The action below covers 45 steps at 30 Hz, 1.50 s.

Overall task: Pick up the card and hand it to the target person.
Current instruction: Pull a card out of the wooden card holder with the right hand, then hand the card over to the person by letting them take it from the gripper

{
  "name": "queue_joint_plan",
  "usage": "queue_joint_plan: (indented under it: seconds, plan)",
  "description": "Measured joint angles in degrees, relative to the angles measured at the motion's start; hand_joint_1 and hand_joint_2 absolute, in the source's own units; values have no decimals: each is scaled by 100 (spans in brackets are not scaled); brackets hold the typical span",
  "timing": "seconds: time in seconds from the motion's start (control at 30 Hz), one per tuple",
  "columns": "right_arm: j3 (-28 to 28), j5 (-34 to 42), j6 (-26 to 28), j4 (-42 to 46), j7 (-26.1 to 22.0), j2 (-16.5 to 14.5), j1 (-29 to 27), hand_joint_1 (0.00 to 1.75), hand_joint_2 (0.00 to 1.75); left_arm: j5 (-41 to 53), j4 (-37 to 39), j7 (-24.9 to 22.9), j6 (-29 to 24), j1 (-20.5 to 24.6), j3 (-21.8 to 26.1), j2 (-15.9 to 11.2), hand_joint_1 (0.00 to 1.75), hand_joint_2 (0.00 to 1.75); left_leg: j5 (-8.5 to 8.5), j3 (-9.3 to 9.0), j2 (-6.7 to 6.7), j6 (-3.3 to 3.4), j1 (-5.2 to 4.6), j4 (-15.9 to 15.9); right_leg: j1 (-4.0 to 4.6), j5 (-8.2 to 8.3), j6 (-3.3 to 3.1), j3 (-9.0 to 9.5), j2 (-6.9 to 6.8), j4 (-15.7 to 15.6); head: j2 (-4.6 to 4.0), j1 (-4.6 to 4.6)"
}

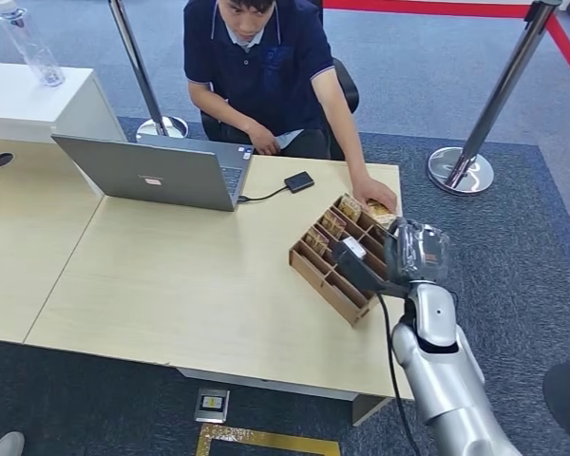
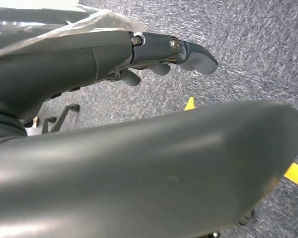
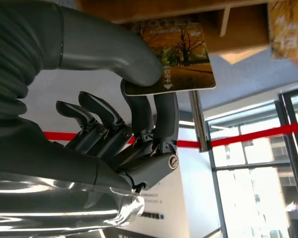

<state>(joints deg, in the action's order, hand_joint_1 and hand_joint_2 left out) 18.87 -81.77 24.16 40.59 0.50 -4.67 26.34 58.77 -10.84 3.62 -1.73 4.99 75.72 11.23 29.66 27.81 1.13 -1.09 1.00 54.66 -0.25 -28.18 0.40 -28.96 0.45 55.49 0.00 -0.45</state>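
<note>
The right hand pinches the card between thumb and fingers, just over the brown divided card tray. A seated person's hand rests on the tray's far corner. The left hand hangs above carpet, fingers loosely apart, holding nothing.
</note>
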Motion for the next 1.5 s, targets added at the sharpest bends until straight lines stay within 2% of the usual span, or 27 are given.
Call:
queue_joint_plan:
  seconds: [0.27,0.37,0.47,0.57,0.8,0.97,1.2,1.5]
  plan:
    - [77,179,-375,2293,-321,500,-787,175,175,-80,0,14,-17,-3,16,1,0,0,2,1,0,3,-1,0,-1,0,0,-1,0,-3,0,1]
    - [194,254,-477,2892,-450,626,-825,175,175,-62,0,19,-17,1,16,2,0,0,2,-2,-1,2,-1,0,-1,1,0,1,0,-1,0,0]
    - [376,344,-630,3110,-512,633,-653,175,175,6,0,19,4,10,15,3,0,0,-1,-3,-2,-1,-1,-1,0,2,-3,3,0,5,0,1]
    - [622,552,-671,2775,-563,460,-119,175,175,103,0,28,56,38,12,3,0,0,-6,-5,-9,-6,-1,-1,0,6,-8,2,0,12,0,1]
    - [991,742,-346,772,-686,-410,1347,175,175,238,0,46,84,103,-7,2,0,0,-18,-3,-12,-12,1,0,1,9,-13,-5,0,24,0,-1]
    - [1028,763,-327,-311,-668,-839,2047,175,175,202,0,-26,34,106,-5,2,0,0,-18,5,-10,-12,1,0,0,9,-13,-12,0,23,0,0]
    - [1034,779,-439,-1207,-607,-1234,2520,175,175,107,0,-146,-48,100,-5,1,0,0,-18,11,-10,-13,1,0,0,9,-13,-17,0,19,0,-1]
    - [1159,917,-620,-1677,-562,-1494,2609,175,175,29,0,-78,-69,99,5,1,0,0,-18,11,-10,-13,1,0,0,9,-13,-17,0,19,0,-1]
